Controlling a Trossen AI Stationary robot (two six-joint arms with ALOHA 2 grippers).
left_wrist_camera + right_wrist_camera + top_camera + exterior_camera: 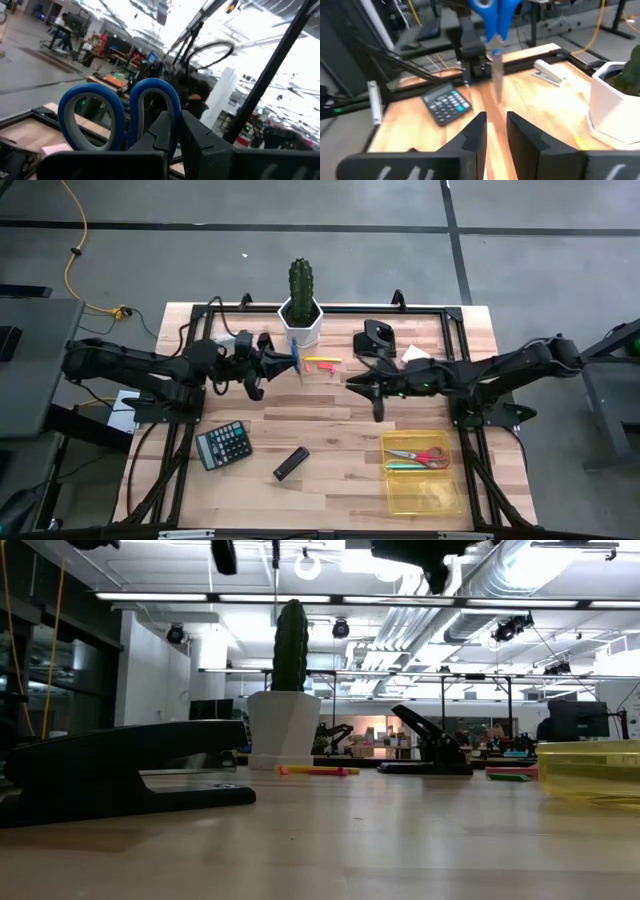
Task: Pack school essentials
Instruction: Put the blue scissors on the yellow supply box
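Two grippers meet over the table's centre. Left gripper (262,365), coming in from nine o'clock, is pinched on the blue-handled scissors (298,360). In the right wrist view they hang with handle loops up and blades down, long axis near vertical, clear of the wood; this seems meant to offer them for a handover. Right gripper (362,385), reaching from three o'clock, has its fingers partly spread and grips nothing, and it sits apart from the scissors.

Yellow tray (450,492), at five o'clock, already holds the red-handled scissors (418,455) and a green pen (408,466).

Red and yellow markers (322,363) lie flat below the cactus pot (301,321) at twelve o'clock. Calculator (223,445) and black bar (291,463) sit towards seven o'clock.
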